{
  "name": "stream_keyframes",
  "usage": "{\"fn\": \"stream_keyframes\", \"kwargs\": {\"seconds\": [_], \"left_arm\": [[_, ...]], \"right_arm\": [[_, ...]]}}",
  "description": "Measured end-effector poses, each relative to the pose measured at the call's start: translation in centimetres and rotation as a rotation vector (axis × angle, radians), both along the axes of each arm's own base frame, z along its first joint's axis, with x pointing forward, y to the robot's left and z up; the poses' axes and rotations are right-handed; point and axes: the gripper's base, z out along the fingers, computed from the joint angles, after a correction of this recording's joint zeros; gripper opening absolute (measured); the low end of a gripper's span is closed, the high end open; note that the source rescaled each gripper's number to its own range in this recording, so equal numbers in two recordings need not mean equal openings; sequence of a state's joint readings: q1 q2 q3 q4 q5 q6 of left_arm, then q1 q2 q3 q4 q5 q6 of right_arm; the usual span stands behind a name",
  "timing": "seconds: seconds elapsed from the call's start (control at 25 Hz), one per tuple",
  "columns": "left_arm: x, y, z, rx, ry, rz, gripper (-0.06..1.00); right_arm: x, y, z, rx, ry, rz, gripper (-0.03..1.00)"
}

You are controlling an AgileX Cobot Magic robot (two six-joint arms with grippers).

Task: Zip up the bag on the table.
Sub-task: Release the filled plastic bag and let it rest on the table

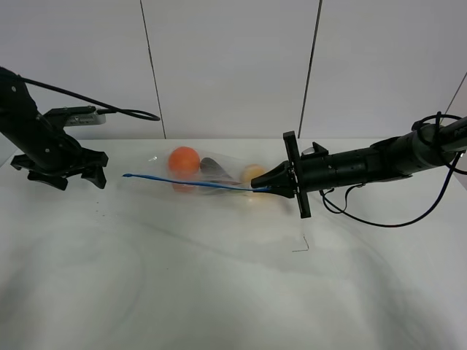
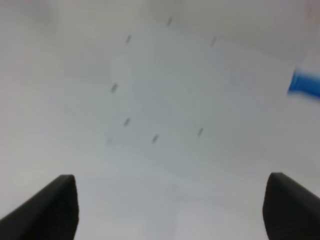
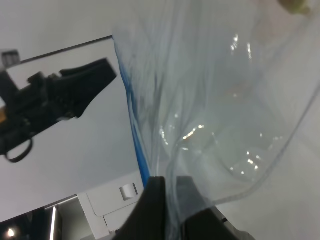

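Clear crinkly bag (image 1: 211,173), thin blue zipper strip (image 1: 188,182)

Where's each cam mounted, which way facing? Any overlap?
Exterior high: up front, looking down across the table to the wall; left arm, right arm, bag between.
Left wrist: on left arm, faces the table; left end effector open.
Right wrist: on right arm, looks along the zipper strip; right end effector shut on bag.
Shared: all show the zipper strip.
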State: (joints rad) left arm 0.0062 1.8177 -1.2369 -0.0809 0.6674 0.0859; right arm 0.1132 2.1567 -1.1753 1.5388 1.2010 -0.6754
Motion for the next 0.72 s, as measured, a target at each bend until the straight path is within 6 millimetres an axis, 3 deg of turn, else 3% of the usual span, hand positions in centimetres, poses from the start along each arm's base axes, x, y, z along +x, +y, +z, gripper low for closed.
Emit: {"fn": "stream_keyframes", "kwargs": {"seconds": [0.24,0.36,0.48,0.6,0.72], "left_arm": [[0.0,0.5,4.0,0.041,0.147,0.017,1.00],[-1.4,0.3,5.5,0.017,0.260,0.026,1.00],[-2.2,0.3,6.9,0.019,0.242,0.024,1.00],[-4.0,0.3,8.1,0.021,0.216,0.024,1.00],[-7.3,0.2,9.3,0.021,0.193,0.025,1.00]], "right_arm": [[0.0,0.0,0.0,0.000,0.000,0.000,0.00],[0.0,0.0,0.0,0.000,0.000,0.000,0.00],[0.0,0.0,0.0,0.000,0.000,0.000,0.00],[0.0,0.0,0.0,0.000,0.000,0.000,0.00],[0.0,0.0,0.0,0.000,0.000,0.000,0.00]]}}
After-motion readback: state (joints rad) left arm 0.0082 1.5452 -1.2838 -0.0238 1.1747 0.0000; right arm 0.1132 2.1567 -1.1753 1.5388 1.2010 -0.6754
